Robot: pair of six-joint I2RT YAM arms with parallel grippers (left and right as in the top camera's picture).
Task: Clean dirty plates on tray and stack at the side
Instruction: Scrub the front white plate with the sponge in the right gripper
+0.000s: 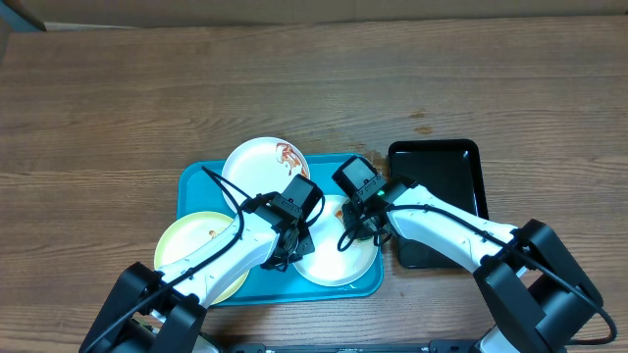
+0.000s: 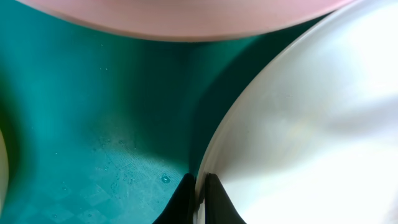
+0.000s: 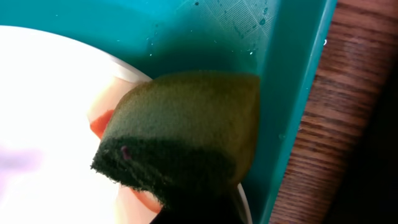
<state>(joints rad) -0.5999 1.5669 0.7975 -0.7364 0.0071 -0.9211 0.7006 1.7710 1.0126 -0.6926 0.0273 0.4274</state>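
The turquoise tray [image 1: 196,182] holds three plates. A white plate [image 1: 257,163] with a brown-red smear lies at the back. At the front left lies a pale yellow-green plate [image 1: 192,251]. My left gripper [image 1: 297,238] [image 2: 198,198] is shut on the left rim of the front white plate [image 1: 339,263] [image 2: 311,124]. My right gripper [image 1: 357,222] [image 3: 199,214] is shut on a dark green sponge [image 3: 186,134], which presses on that plate [image 3: 43,93] near the tray's right wall [image 3: 298,106]. An orange-red sauce smear [image 3: 101,124] shows at the sponge's edge.
A glossy black tray [image 1: 446,186] lies on the wooden table [image 1: 118,108] just right of the turquoise tray. Water drops speckle the tray floor [image 2: 118,168]. Another plate's rim [image 2: 186,18] fills the top of the left wrist view.
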